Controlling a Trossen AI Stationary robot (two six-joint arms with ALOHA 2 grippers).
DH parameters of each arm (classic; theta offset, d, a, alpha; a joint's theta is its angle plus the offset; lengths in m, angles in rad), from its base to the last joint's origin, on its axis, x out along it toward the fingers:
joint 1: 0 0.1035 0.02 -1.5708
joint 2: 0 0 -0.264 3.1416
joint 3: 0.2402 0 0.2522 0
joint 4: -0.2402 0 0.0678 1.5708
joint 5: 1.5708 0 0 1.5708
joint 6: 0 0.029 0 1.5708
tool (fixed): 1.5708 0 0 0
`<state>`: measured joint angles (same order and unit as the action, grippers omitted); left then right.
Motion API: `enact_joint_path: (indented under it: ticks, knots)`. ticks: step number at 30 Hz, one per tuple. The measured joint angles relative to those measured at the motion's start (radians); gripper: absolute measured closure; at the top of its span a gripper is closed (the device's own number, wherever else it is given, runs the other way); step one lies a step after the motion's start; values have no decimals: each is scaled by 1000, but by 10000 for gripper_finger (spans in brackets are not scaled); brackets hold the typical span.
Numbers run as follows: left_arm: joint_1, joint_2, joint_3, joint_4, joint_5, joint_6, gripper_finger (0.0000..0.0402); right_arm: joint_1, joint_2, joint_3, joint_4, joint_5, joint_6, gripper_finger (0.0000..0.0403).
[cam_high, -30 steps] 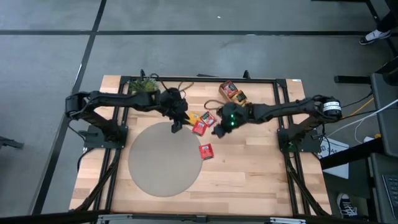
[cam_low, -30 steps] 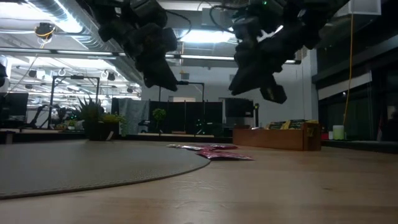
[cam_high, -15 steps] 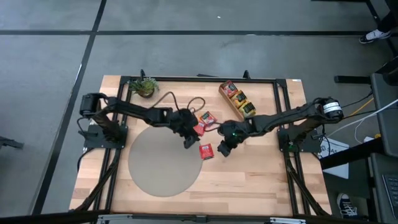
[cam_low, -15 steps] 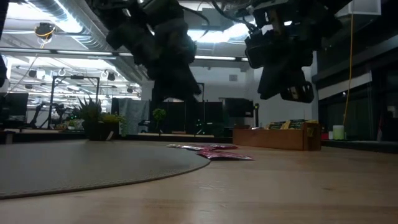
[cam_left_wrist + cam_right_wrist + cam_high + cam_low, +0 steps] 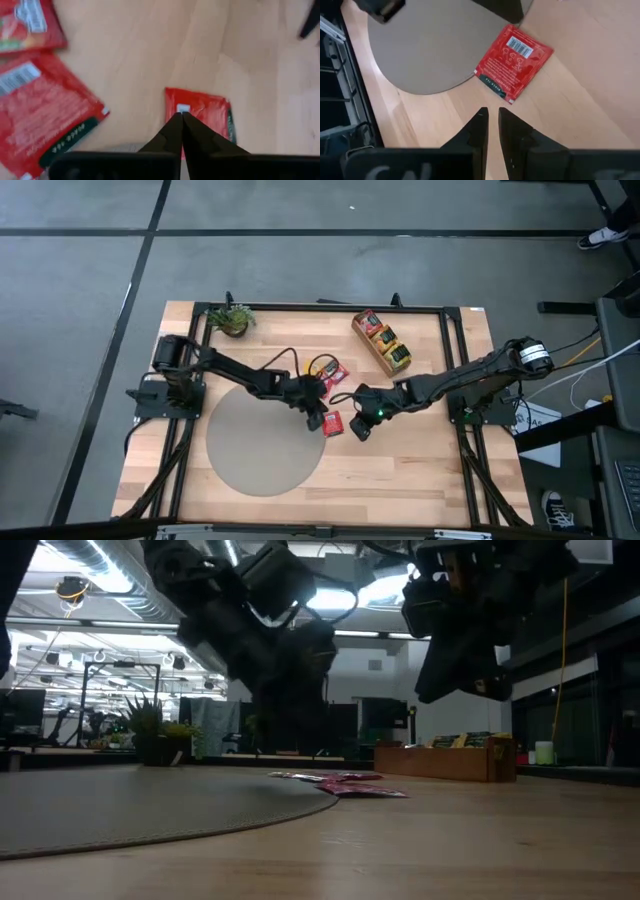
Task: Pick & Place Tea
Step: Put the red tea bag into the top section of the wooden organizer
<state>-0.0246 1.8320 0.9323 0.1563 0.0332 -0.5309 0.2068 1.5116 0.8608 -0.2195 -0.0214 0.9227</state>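
A lone red tea sachet (image 5: 333, 423) (image 5: 514, 60) lies flat on the wood, one corner over the rim of the round grey mat (image 5: 260, 445). My left gripper (image 5: 320, 420) (image 5: 181, 116) is shut, its tips at that sachet's edge, slanting down. My right gripper (image 5: 360, 430) (image 5: 491, 112) hovers just right of the sachet, its fingers a narrow gap apart with nothing between them. More red sachets (image 5: 328, 372) (image 5: 45, 115) lie flat a little farther back. My left gripper's shut fingertips stand over the lone sachet's edge (image 5: 184, 108), coming slantwise from above and from the table's left. I cannot tell whether they touch it. The sachet lies flat on the table.
A long wooden divided tray (image 5: 381, 342) with sachets in it stands at the back right. A small potted plant (image 5: 232, 320) stands at the back left. Bare wood lies along the table's near edge and near right.
My left gripper has swung from beside the far sachets toward the table's near edge and right, sinking down to the lone red sachet. My right gripper has moved toward the near edge and come to that sachet's right side. The sachets have stayed put.
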Motion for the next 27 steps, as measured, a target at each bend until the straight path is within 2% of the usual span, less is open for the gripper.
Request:
enact_joint_path:
  ticks: [5, 10, 15, 19, 23, 27]
  knots:
    - [0, 39, -1, 27, 54, -41, 399, 7, 0, 0, 6, 2, 58, 358]
    - [0, 49, -2, -58, 109, -35, 399, 7, 0, 0, 19, 4, 153, 358]
    - [0, 46, -5, -103, 112, -4, 399, 7, 20, -1, 7, 74, 271, 358]
    - [1, 45, -8, -111, 104, 1, 399, 7, 84, -2, 22, 73, 373, 356]
    - [1, 45, -8, -114, 104, 2, 399, 13, 167, -2, 101, -8, 418, 327]
    - [1, 28, -12, -121, 114, 13, 399, 14, 228, -2, 154, -34, 439, 285]
